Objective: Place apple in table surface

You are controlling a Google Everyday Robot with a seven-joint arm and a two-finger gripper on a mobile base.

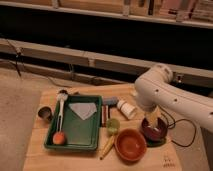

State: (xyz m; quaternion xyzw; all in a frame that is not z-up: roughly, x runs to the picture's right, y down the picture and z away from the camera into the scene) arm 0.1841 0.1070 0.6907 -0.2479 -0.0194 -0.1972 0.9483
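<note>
The apple (59, 137), a small orange-red ball, lies in the front left corner of the dark green tray (75, 131). The tray rests on the light tan wooden table surface (45, 155). My white arm reaches in from the right. My gripper (151, 118) hangs below it, just over a dark maroon bowl (155, 132) at the table's right side, well to the right of the apple. The arm's body hides much of the gripper.
In the tray lie a white napkin (83, 110) and a white-handled brush (61, 106). A metal cup (45, 113) stands to its left. A yellow-green cup (113, 125), an orange bowl (131, 144) and a white cylinder (126, 108) stand to its right. A black cable (176, 131) runs at the right edge.
</note>
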